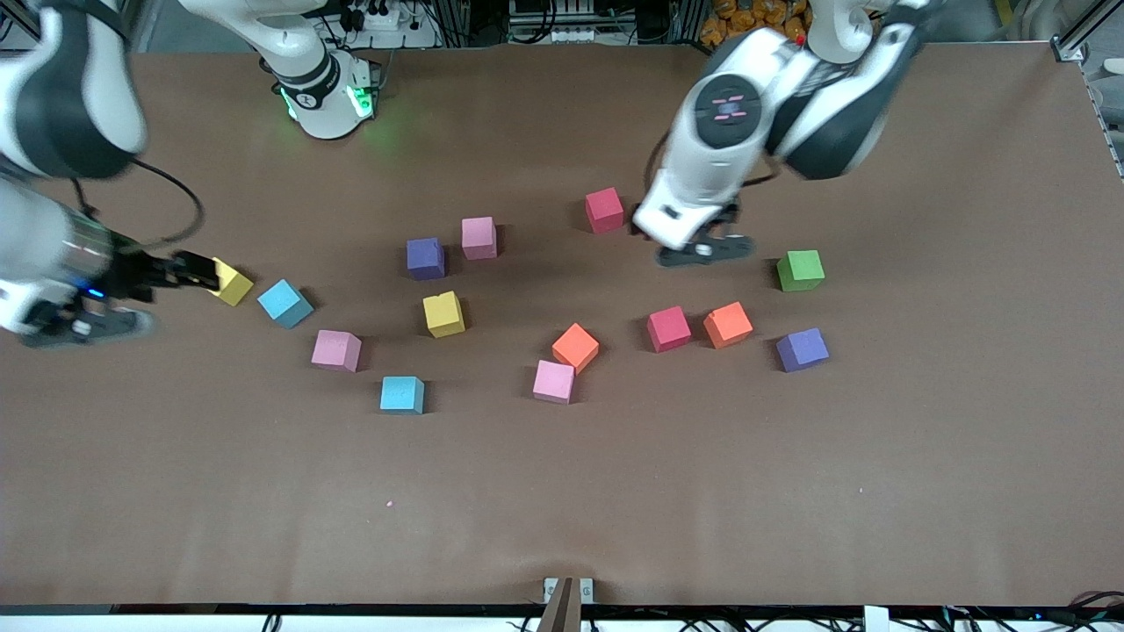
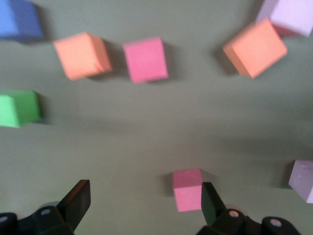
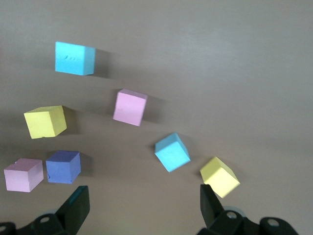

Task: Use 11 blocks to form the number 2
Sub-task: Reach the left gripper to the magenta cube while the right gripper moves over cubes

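Brown table holds scattered blocks; left gripper and right gripper gape wide, empty.

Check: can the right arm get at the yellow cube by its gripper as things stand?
Probably yes. The right gripper is open and the yellow cube sits on bare table well below the fingertips. The light blue cube lies close beside it but apart, so a move over and down should leave room to straddle it.
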Motion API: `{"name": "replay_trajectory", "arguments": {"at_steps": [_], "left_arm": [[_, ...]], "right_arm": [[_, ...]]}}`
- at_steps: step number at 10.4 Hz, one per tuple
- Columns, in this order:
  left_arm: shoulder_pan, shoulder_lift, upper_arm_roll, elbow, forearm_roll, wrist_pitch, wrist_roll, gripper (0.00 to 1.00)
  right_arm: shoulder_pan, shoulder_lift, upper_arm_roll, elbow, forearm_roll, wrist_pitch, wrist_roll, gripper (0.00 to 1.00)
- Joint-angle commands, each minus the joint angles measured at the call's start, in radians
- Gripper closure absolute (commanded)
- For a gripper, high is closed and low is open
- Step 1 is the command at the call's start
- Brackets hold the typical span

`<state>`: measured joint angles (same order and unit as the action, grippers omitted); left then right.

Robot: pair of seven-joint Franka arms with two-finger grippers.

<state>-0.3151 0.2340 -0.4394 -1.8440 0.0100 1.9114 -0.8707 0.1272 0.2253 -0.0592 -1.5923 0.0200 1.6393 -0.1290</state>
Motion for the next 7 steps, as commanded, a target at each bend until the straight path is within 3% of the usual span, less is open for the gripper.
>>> {"name": "replay_trajectory", "arguments": {"at_steps": [1,3,7], "left_arm": [[-0.076,0.002,0.002,-0.145,0.027,0.171,-0.124,0.00],[-0.140,0.031,0.002,-0.216,0.027,0.283,-0.218,0.00],[-0.199,0.125,0.002,-0.213,0.027,0.294,-0.309,0.00]], "right_arm": [[0.063,0.083,-0.001,0.012,0.002,0.029,-0.001,0.00],[0.133,0.091,-0.001,-0.041,0.002,0.078,-0.003,0.00],[0.241,0.095,-0.002,-0.072,0.002,0.065,-0.001,0.00]]}}
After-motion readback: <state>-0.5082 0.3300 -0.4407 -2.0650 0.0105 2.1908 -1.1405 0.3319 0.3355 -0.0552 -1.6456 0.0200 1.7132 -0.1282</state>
